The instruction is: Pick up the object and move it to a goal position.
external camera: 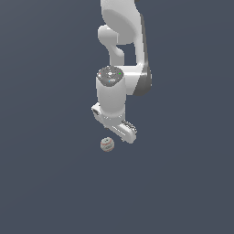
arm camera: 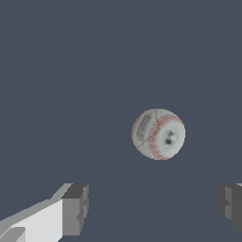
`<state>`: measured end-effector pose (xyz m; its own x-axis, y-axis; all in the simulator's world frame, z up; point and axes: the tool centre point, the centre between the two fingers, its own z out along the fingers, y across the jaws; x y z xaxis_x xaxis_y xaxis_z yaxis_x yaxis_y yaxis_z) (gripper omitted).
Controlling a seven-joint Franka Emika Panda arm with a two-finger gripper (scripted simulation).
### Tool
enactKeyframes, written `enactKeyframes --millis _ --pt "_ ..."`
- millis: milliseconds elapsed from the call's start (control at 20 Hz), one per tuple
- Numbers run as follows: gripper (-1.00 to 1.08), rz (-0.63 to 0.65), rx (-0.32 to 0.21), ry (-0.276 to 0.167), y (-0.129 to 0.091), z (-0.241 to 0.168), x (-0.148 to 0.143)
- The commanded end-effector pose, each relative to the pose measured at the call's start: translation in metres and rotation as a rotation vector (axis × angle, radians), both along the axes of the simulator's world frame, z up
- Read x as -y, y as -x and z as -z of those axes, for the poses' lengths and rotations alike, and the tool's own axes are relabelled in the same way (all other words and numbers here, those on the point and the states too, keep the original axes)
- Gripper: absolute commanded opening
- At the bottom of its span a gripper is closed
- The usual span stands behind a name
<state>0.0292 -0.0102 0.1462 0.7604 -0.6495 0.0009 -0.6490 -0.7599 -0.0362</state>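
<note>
Hovering w/ fingers spread wide, gripper [arm camera: 152, 208] holds nothing; ball [arm camera: 158, 134] sits just ahead, outside the gap, not touching.

- Background [external camera: 41, 183]: a single uniform surface of dark slate blue-grey fills the exterior view from edge to edge.
- Structure: no seam, edge or horizon line separates floor from wall; whether the surface is a floor or a backdrop cannot be told.
- Texture: flat and matte, without pattern, grain or reflection.
- Light: even and diffuse. The tone is nearly constant from the exterior view's left to the exterior view's right.
- Wrist view: the same dark blue-grey surface [arm camera: 56, 71] fills the picture, equally plain.
</note>
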Motion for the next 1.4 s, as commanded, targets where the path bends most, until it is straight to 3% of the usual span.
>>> enactKeyframes --millis 0,750,1350 --pt "1.0 0.078 -0.005 0.0 -0.001 0.006 0.004" --pt "1.0 0.516 -0.028 0.009 -0.002 0.037 0.029" --pt "1.0 0.681 -0.032 0.017 -0.003 0.048 0.039"
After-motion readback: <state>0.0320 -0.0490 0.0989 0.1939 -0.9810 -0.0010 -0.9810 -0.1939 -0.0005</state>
